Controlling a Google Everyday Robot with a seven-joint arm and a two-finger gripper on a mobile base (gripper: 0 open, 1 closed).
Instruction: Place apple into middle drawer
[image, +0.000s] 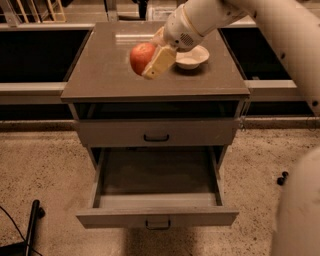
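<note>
Reaches in from the upper right with a thick white arm (280, 30), narrows to a rounded wrist (192, 22), and ends in the pincer (147, 64) over the middle of the counter (100, 75). Grips the apple (139, 55), with one cream finger (159, 61) slanting down across its right side and the other hidden behind

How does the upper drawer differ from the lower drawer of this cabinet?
The upper drawer is shut; the lower drawer is pulled out towards the camera. The upper drawer hides its inside; the lower drawer shows a bare tray with nothing in it. Both have the same grey-beige front with a small dark handle at the centre. The claw grips the apple above the cabinet top.
</note>
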